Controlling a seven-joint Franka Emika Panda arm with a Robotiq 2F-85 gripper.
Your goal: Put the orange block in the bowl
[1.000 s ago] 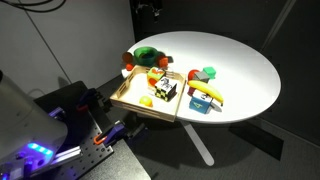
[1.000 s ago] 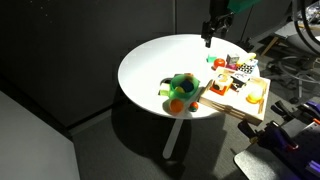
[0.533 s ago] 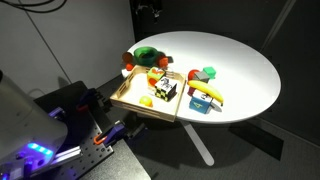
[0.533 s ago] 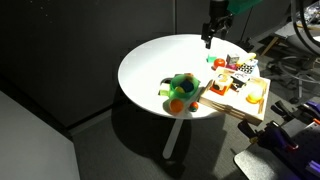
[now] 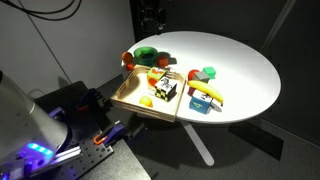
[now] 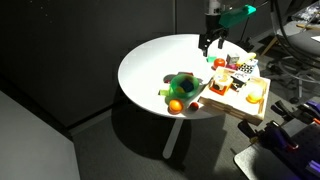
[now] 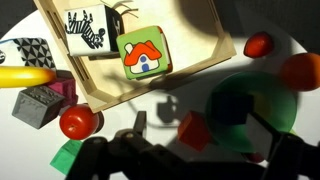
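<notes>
The claw [image 6: 213, 38] hangs above the far part of the round white surface [image 6: 150, 60], well clear of everything on it. In the wrist view its two dark fingers stand wide apart with nothing between them; the claw holds no object.

The small orange block [image 6: 176, 106] rests on the surface just beside the rim of the round, shallow bright-green bowl [image 6: 183, 84], outside it and near the surface's edge. In the wrist view the block [image 7: 300, 70] appears right of the middle, at the left edge of the bowl [image 7: 245, 105]. The flat rectangular wooden tray [image 6: 225, 103] with its picture cubes lies on another side of the bowl.

Step in hand: approach. The block is not yet grasped and the bowl does not yet contain it.

Next move, as judged:
1. Translate the claw until it is centred over the orange block.
2. Descend with the fingers wide and straddle the block.
3. Avoid the round orange fruit [image 7: 193, 130] near the bowl, which is similar in colour and could be taken by mistake.
</notes>
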